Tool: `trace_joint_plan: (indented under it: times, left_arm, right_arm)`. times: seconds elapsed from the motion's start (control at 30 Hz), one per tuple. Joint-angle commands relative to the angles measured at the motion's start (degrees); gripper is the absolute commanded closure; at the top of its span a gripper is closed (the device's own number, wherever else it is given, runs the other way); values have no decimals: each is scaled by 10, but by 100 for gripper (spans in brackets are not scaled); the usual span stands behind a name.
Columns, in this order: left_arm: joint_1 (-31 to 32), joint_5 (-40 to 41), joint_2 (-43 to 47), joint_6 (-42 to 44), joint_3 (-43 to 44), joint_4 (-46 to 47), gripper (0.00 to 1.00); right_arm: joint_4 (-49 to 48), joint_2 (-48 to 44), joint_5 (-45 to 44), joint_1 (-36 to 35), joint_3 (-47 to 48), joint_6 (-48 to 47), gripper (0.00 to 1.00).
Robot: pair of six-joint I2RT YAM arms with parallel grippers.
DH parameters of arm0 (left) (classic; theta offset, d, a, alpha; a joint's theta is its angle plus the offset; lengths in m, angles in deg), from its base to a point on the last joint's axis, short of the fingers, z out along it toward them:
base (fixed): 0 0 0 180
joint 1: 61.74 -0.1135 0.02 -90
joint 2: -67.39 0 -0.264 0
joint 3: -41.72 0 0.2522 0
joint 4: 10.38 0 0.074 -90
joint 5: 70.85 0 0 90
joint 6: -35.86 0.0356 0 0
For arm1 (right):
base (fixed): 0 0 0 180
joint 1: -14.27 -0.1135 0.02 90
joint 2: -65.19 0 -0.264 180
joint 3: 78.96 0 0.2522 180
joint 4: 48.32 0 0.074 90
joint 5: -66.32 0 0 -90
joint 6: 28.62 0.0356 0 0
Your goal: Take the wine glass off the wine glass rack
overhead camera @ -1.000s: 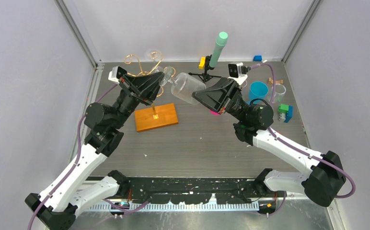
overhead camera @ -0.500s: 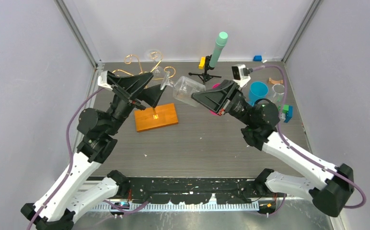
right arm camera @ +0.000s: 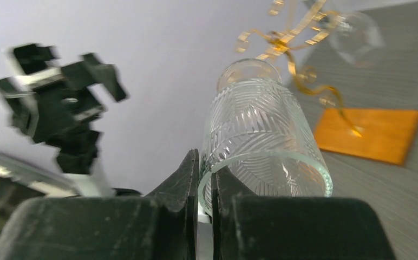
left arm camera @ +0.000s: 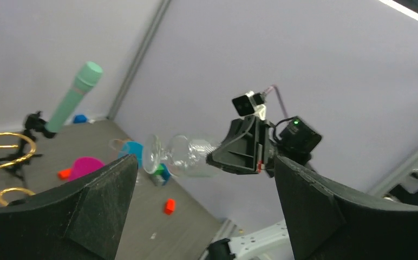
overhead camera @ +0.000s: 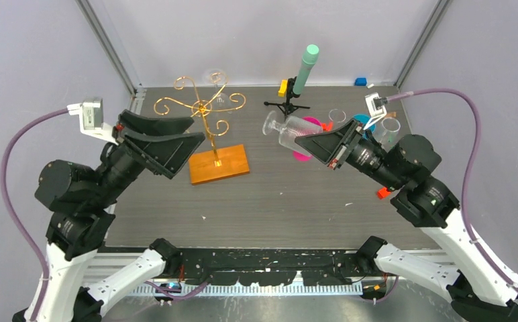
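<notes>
Left hand (overhead camera: 196, 129) spreads wide; right hand (overhead camera: 299, 140) pinches tight.

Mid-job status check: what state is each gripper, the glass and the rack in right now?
left gripper: open, empty, next to the rack.
right gripper: shut on the wine glass rim.
wine glass: off the rack, held on its side above the table.
wine glass rack: upright on its wooden base.
second glass: appears to hang from the rack's scroll arms.
</notes>
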Motion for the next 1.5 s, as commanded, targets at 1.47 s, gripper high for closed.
trace_joint_plan:
  times: [1.47]
  left_arm:
    - [0,81,-38,268,26,-233,0]
  right_arm:
    - [370,344,-222,402,-56,-123,76]
